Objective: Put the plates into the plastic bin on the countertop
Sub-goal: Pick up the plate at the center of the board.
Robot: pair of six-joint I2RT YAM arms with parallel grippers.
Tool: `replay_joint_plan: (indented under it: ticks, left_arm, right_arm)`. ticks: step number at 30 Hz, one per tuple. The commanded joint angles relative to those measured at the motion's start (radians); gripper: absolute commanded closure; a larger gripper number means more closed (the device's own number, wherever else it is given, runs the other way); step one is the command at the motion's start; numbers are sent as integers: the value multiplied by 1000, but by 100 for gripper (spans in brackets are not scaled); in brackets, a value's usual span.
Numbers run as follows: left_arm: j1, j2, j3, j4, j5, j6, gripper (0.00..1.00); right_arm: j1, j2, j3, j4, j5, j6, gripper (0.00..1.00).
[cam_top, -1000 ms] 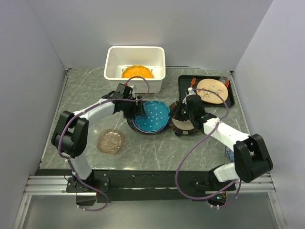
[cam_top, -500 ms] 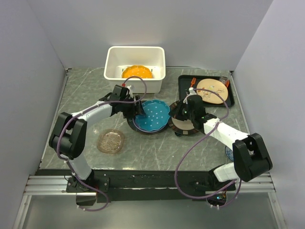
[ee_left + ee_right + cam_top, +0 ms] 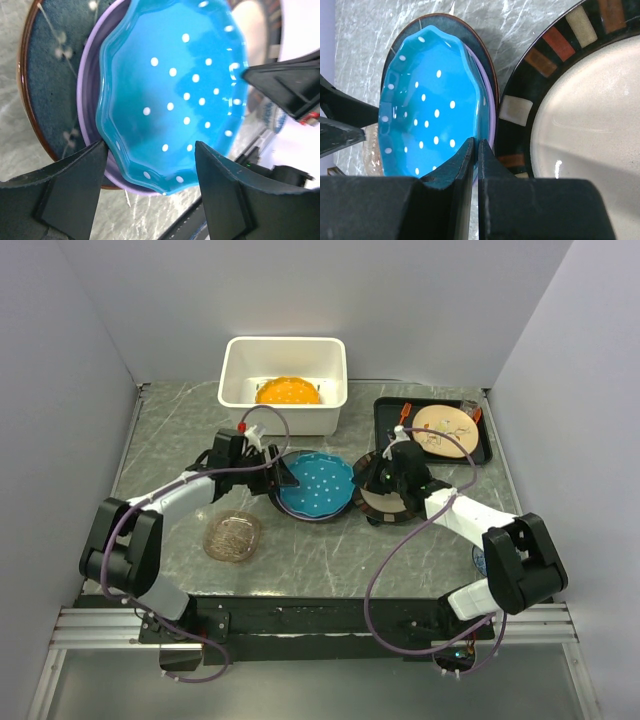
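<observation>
The stack of plates and the dark-rimmed plate lay just beside each other with barely a slit between. The right pincer, closed tight, sat over that slit. The left pincer, spread wide, flanked the stack's near rim. Bare worktop lay left of the bin, and the black tray stood near its right.

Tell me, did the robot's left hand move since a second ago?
Yes. The left hand rose a little, its fingers still at the teal dotted plate. Its wrist now sits below the left corner of the white bin, not further right as before.
</observation>
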Motion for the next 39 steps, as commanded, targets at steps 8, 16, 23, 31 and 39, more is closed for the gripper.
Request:
replay_joint_plan:
  ticks: [8,16,23,31,39]
  left_arm:
    - [37,-61,-50,223,180,-142,25]
    - [46,-19,-93,400,286,-264,26]
    - [46,19,-84,387,303,-260,26]
    - [46,-36,-64,335,260,-225,27]
    - [54,-113,-30,275,215,-189,26]
  right_arm:
    - [2,7,-33,5,-55,16,100]
    - [2,-1,-42,28,-69,26,100]
    - [2,-17,-56,64,-90,45,100]
    - [14,-67,-12,59,-125,65,100]
    - [57,-30,88,15,-145,56,100]
